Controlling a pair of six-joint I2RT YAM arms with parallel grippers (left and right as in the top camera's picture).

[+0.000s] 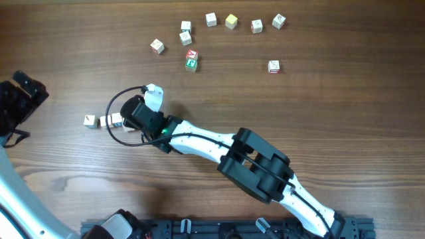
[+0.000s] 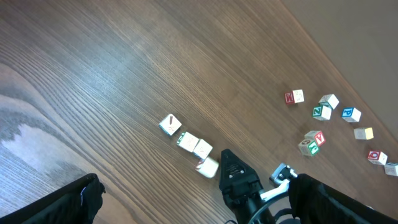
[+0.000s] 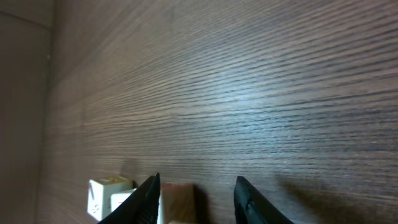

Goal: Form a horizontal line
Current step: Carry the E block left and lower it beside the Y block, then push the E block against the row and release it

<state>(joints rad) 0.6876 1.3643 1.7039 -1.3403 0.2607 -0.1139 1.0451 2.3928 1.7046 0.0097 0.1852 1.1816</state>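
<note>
The right claw (image 3: 196,180) is seen partly open, low over the table (image 3: 249,74). Its fingers (image 3: 149,199) are set either side of a pale cube (image 3: 177,202), and a gap is left between that cube and one finger, so nothing is gripped. This cube is placed at the right end of the line (image 1: 106,121), which lies at the table's left. The line's leftmost cube (image 1: 90,121) is set slightly apart and turned. The left claw (image 1: 23,93) is held wide and empty, well left of the line. Loose cubes (image 1: 230,21) are scattered toward the far edge, with a green-faced one (image 1: 191,64) nearer.
</note>
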